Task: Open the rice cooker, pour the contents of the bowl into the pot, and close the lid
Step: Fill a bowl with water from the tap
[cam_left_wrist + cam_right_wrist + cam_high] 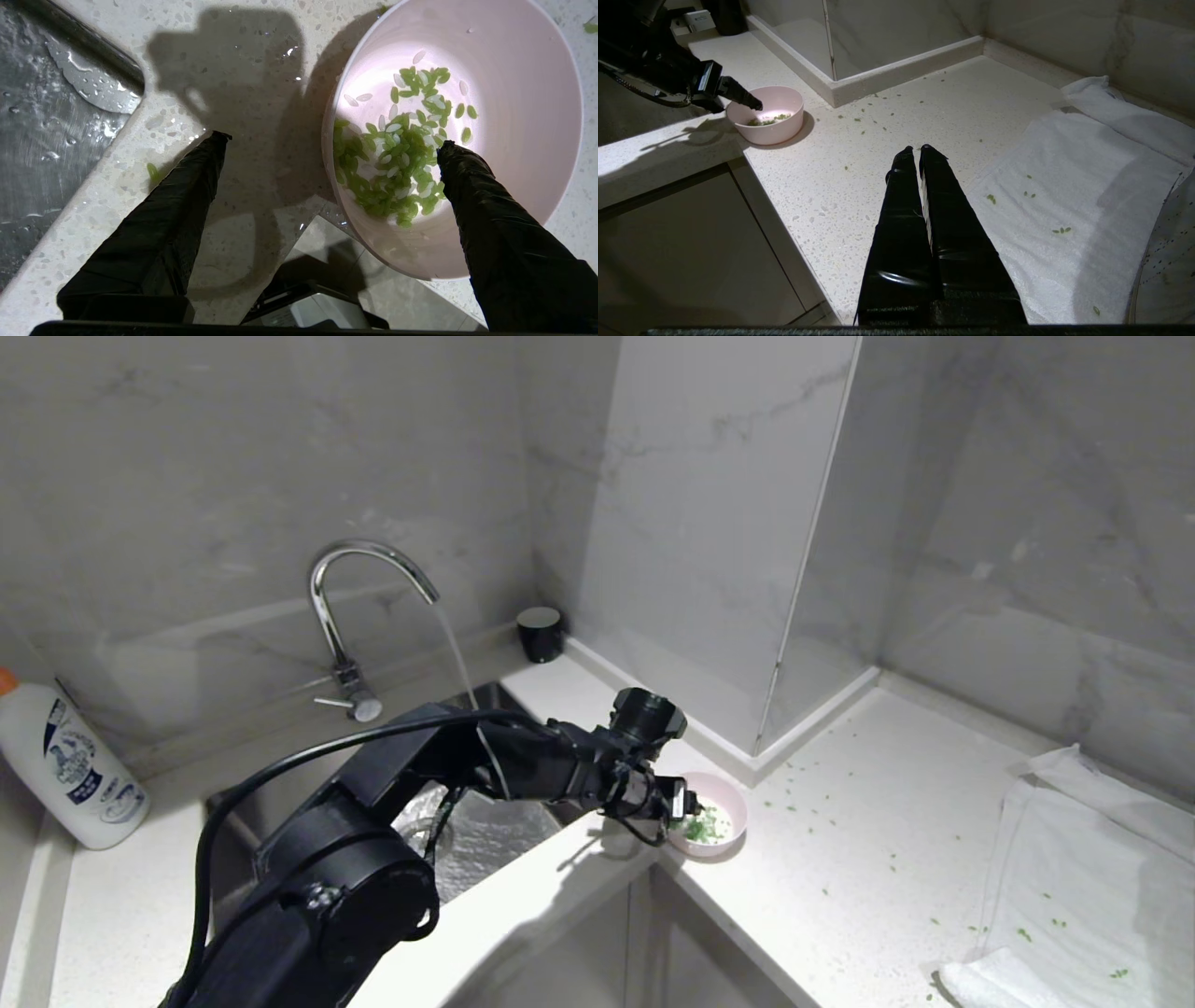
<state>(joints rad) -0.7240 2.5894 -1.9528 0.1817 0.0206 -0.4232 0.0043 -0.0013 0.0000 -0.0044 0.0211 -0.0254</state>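
Bowl (pixel 721 814), one, pink, sits centre-frame on the counter (pixel 840 859), holding green bits (pixel 702 827). Left gripper (pixel 327 142) straddles its rim, jaws spread; right gripper (pixel 915 149) hangs clenched and empty.

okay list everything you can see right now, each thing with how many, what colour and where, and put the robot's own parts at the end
bowl: one, pale pink, on the counter by the sink corner
green bits: many, green with some white, in the bowl; more scattered on the counter and towel
faucet: one, chrome, behind the sink, water running
sink: one, steel, wet
bottle: one, white, far left
cup: one, black, back corner
towel: white, counter's right end
left gripper: black, open, straddling the bowl's rim
right gripper: black, shut, above the counter
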